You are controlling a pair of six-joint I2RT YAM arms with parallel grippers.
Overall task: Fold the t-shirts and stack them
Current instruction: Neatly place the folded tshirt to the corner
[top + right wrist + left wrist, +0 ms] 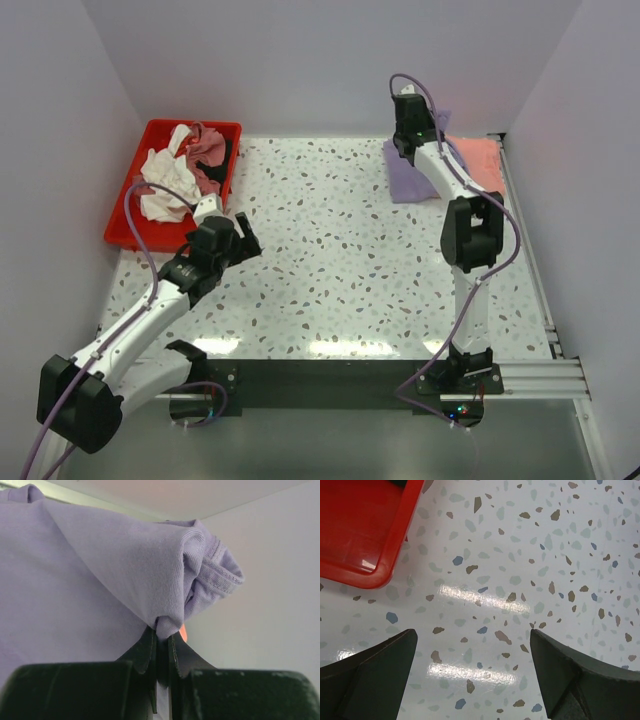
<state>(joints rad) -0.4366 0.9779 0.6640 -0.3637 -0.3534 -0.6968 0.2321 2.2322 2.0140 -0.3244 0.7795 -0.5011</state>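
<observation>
Fold step in hand: right claw pinching the lavender shirt at the far right corner.

Top view: your right gripper [412, 122] sits over the large lavender-purple cloth t-shirt [403, 183], just beside a salmon-pink cloth shirt [480, 160]. White, rose and dark crumpled shirts [180, 175] wait in the red plastic tray [125, 238] far left. Left wrist: your left gripper [473, 635] is spread wide and empty over the glossy speckled terrazzo tabletop [520, 555], near the tray corner. Right wrist: fingers clenched on a bunched lavender fold. Next, I'd judge, carry that edge across evenly without losing the pinch. Pale plain walls [300, 60] close in on three sides, and glare streaks the table's near edge.
</observation>
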